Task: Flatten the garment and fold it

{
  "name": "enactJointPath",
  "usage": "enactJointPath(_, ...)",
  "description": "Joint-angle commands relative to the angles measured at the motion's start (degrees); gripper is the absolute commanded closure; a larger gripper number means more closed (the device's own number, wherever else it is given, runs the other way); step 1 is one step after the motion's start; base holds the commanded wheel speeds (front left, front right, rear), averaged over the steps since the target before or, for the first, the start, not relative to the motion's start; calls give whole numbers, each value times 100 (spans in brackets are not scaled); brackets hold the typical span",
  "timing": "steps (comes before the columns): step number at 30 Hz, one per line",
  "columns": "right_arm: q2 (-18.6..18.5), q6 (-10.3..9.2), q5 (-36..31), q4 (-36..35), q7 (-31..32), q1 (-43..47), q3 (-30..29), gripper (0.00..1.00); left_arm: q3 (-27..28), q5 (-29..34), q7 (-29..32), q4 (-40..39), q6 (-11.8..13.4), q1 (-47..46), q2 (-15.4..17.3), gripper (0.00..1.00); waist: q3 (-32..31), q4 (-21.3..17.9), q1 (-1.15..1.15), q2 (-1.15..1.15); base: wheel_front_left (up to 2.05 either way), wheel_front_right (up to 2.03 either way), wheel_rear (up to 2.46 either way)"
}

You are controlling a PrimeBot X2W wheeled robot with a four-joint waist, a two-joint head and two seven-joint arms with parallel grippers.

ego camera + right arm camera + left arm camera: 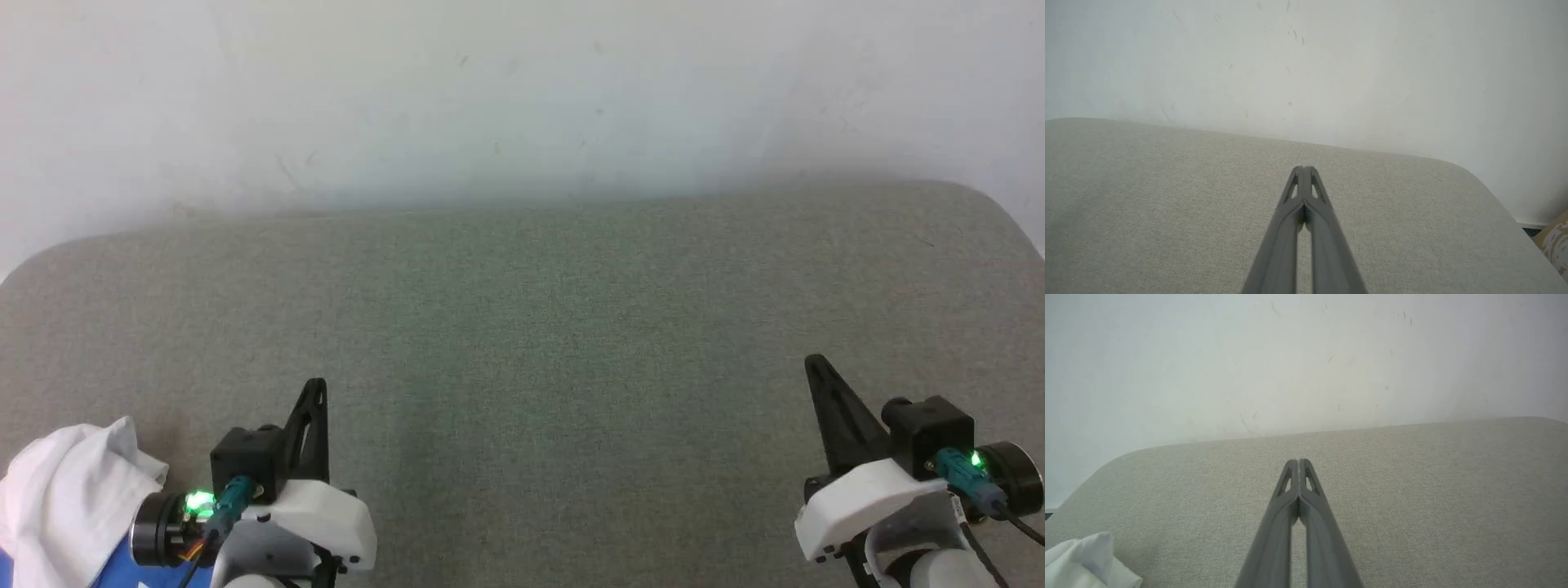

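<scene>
The garment (69,498) lies bunched at the lower left corner of the head view, white cloth with a bit of blue at the bottom edge; most of it is cut off by the frame. A white fold of the garment (1084,563) also shows at the lower left of the left wrist view. My left gripper (318,385) stands just right of the garment, shut and empty, its tips pressed together (1299,461). My right gripper (812,361) is far to the right over bare fabric, likewise shut with nothing in it (1303,168).
A wide grey fabric surface (522,327) with rounded far corners spans the view, backed by a white wall (522,90). A patterned object (1555,241) sits beyond the surface's right edge.
</scene>
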Motion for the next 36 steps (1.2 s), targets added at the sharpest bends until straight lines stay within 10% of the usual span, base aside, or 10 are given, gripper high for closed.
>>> enactJointPath(1, 14, -5, -35, 7, 3, -49, -3, 100, 13, 20, 1, -27, -46, -65, -13, 100, 0, 0, 0, 0, 0, 0, 0)
enactJointPath(35, 14, -5, -35, 7, 3, -49, -3, 100, 13, 20, 1, -27, -46, -65, -13, 100, 0, 0, 0, 0, 0, 0, 0)
enactJointPath(36, 0, 0, -1, 0, 0, 0, 0, 0, 0, 0, 0, 0, 0, 0, 0, 0, 0, 0, 0, 0, 0, 0, 0)
